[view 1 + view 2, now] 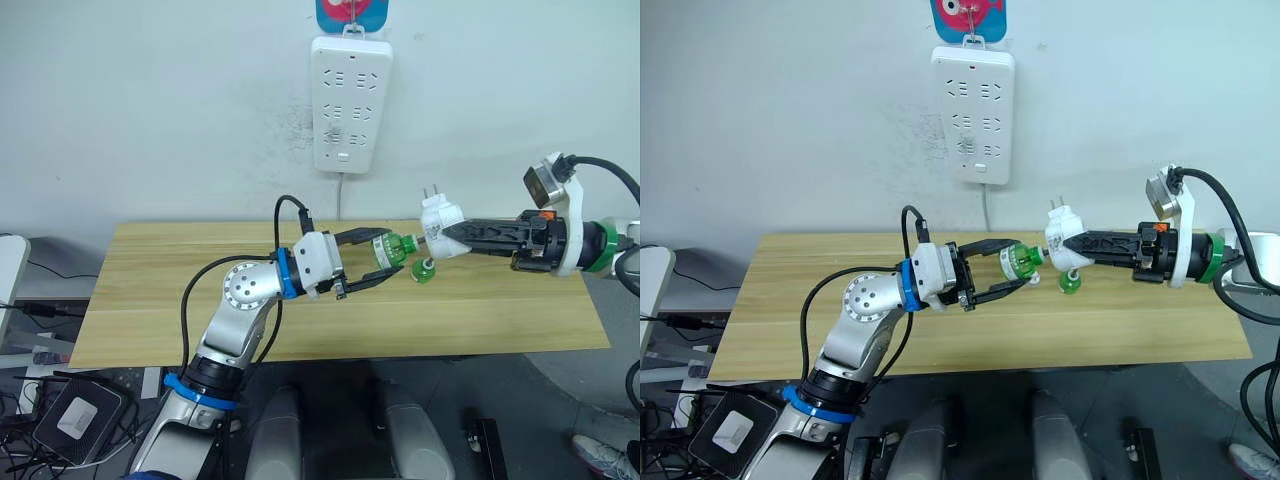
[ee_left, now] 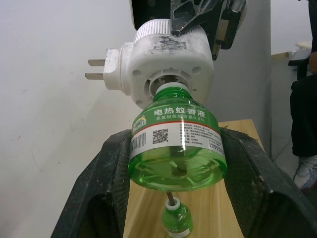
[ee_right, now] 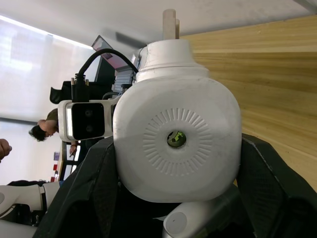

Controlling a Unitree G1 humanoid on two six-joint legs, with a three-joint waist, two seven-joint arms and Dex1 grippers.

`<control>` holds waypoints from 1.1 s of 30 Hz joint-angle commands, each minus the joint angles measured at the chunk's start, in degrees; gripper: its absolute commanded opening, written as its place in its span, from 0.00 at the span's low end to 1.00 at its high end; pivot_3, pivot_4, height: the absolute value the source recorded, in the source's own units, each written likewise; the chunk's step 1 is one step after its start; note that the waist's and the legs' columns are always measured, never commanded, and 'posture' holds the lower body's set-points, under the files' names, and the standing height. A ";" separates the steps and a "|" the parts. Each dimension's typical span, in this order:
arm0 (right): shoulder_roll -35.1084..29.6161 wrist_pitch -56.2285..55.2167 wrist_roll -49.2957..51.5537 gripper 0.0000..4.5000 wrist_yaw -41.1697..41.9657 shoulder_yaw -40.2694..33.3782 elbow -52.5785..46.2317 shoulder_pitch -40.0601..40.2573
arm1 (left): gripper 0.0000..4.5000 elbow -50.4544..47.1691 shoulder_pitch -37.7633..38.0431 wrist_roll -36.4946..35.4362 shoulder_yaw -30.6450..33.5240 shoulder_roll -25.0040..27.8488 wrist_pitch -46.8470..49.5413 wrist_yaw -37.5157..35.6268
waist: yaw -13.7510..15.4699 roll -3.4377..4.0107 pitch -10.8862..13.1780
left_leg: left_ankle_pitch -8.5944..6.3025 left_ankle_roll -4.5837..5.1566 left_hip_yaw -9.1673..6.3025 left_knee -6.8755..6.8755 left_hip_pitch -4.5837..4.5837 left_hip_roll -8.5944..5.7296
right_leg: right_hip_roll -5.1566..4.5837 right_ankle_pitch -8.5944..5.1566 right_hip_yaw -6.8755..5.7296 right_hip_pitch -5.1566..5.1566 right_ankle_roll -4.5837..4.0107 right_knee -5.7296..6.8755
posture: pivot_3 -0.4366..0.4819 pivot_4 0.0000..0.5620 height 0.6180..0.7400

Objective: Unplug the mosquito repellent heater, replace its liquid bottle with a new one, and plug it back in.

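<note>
Two pincers meet above the wooden tabletop (image 1: 300, 330), and you can see the mosquito repellent heater (image 1: 441, 217) held between them in mid-air, unplugged. Your right pincer (image 1: 462, 236) is clamped on the heater: a small white rounded plastic body with a ribbed disc face and a small centre hole in the right wrist view, and two flat metal prongs (image 1: 431, 191) sticking up toward the wall. Its underside looks scuffed and grey in the left wrist view. Your left pincer (image 1: 385, 262) is closed around a green liquid bottle (image 1: 399, 248) with a printed label and barcode; the bottle's white neck is lined up with the heater's threaded socket, just short of it. A second green bottle (image 1: 424, 270) stands on the tabletop just below the heater. The white power strip (image 1: 350, 104) hangs on the wall above, well apart from the heater.
</note>
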 commanded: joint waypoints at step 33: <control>0.18 -0.28 0.91 0.66 4.10 1.72 -7.13 1.31 | 0.50 -3.43 -3.81 -1.53 -2.56 -4.16 -0.30 -1.06 | -0.10 0.00 0.00 | 0.00 0.00 0.00 -0.01 0.01 0.01 | 0.01 -0.01 0.00 -0.01 0.01 0.00 | 0.29 0.56 1.00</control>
